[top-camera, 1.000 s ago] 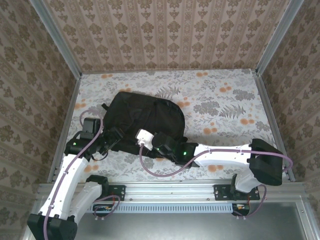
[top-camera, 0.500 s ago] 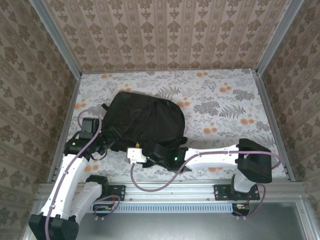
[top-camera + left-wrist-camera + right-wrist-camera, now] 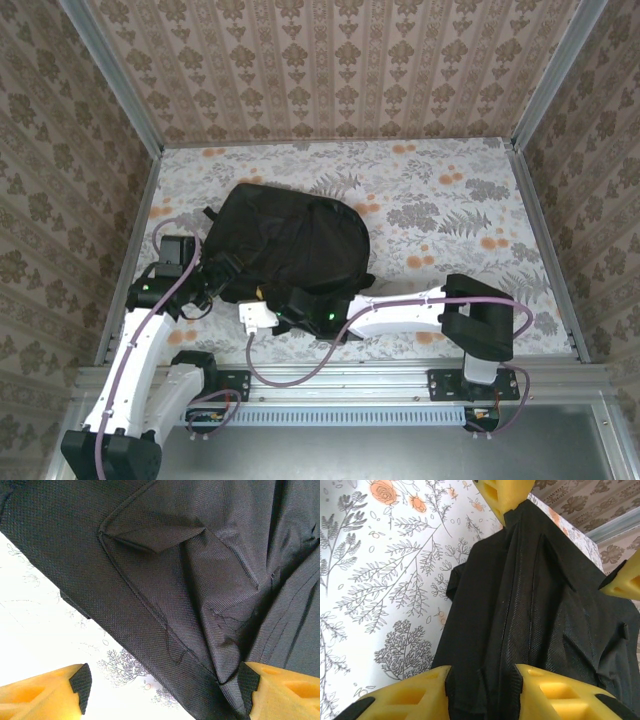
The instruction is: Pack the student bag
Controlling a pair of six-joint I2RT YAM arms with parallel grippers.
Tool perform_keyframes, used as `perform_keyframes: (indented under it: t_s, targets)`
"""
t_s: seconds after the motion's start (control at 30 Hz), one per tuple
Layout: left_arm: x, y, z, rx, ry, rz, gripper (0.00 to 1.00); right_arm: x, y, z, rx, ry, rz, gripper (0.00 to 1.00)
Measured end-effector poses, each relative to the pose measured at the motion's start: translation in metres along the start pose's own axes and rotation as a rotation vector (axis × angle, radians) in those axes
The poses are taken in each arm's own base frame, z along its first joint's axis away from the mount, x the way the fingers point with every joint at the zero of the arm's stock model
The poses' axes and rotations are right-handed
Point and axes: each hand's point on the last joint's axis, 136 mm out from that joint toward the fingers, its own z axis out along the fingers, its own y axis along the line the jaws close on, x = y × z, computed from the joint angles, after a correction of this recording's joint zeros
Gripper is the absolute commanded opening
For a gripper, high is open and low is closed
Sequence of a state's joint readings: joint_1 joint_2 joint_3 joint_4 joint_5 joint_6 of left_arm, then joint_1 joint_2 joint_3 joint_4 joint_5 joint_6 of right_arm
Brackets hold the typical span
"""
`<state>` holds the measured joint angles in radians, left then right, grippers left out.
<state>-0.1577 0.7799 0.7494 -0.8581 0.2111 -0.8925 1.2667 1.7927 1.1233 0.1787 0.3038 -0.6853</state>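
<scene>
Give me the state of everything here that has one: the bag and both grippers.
student bag: lying flat on the table; cannot tell whether it is zipped.
left gripper: open, jaws wide across the bag's edge.
right gripper: closing on a fold of the bag's fabric.

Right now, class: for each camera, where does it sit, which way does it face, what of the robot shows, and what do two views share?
Top external: above and behind the bases, looking down on table, student bag and both arms; left gripper and right gripper at the bag's near edge.
Left wrist: on the left arm, close over bag fabric; its fingers spread at the bottom corners.
Right wrist: on the right arm, looking along the bag; its fingers flank a fold.
Shared: both wrist views show bag and table.
</scene>
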Motion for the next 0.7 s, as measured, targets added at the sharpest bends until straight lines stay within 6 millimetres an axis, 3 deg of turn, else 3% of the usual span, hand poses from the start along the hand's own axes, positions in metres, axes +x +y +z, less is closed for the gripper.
perform_keyframes:
  t_s: [0.2,0.43,0.7]
  targets:
    - [-0.001,-0.002,0.001,0.007,0.002,-0.001,0.81,0.006,0.000,0.007,0.016,0.029,-0.031,0.27]
    - [-0.002,-0.004,0.001,0.018,-0.004,0.001,0.80,0.005,-0.009,0.007,0.071,0.025,-0.035,0.00]
    - [-0.002,-0.004,0.002,0.017,-0.003,0.001,0.80,0.006,-0.020,-0.003,0.105,0.004,0.028,0.00]
